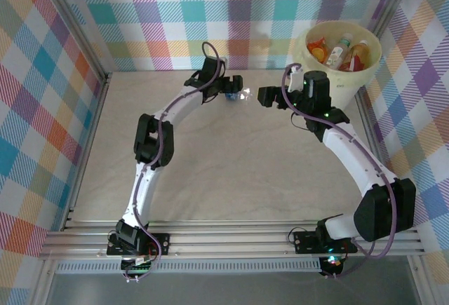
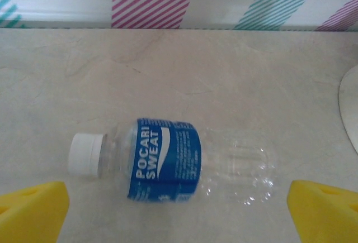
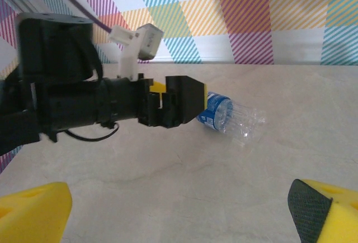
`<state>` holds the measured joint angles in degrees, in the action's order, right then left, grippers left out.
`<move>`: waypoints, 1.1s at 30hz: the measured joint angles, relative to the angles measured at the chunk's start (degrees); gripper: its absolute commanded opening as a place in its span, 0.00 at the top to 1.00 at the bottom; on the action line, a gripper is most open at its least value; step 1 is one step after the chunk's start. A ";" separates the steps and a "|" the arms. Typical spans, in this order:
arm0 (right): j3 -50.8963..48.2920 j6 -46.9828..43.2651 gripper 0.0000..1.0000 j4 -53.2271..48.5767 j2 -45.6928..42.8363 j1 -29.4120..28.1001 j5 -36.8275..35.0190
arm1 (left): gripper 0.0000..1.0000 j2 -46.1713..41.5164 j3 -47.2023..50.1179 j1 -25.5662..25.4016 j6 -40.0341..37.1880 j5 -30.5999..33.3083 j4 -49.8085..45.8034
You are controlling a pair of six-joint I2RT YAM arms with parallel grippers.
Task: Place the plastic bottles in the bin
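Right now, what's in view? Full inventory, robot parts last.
table: one, beige, under everything
bin: one, pale cream, far right corner of the table
bottles in the bin: several, exact count unclear, orange and clear, piled inside
blue-label bottle: one, clear with a white cap, lying on its side, far centre of the table
checked walls: multicoloured, at the left, back and right
metal rails: silver, along the near edge
left gripper: one, yellow fingertips, open, just short of the blue-label bottle
right gripper: one, yellow fingertips, open, near the bin, facing the left gripper
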<state>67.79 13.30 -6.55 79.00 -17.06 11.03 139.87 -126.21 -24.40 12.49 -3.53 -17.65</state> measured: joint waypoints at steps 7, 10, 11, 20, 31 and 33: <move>-1.05 -0.04 0.00 -0.83 0.07 0.00 -0.09 | 0.00 12.66 -16.37 0.98 -4.79 -6.62 -0.28; -1.07 -0.13 0.00 -1.25 0.35 0.00 -0.13 | 0.00 17.29 -23.39 0.98 -7.69 -9.35 -0.98; -1.07 -0.22 0.00 -1.31 0.50 0.00 -0.26 | 0.00 18.86 -26.10 0.98 -8.46 -10.32 -1.81; -1.07 -0.48 0.00 -2.49 1.31 0.00 -1.44 | 0.02 21.88 -31.87 0.81 -16.48 -15.04 -9.07; -1.07 -0.70 0.00 -4.00 1.31 0.00 -2.32 | 0.13 17.55 -20.11 -0.35 -28.11 -11.39 -18.10; -1.07 -0.83 0.00 -4.15 1.31 0.00 -2.56 | 0.15 15.85 -17.53 -0.72 -29.66 -10.21 -18.21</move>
<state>66.72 12.47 -10.70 80.31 -17.06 8.47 155.72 -143.74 -25.12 -17.17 -13.74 -35.86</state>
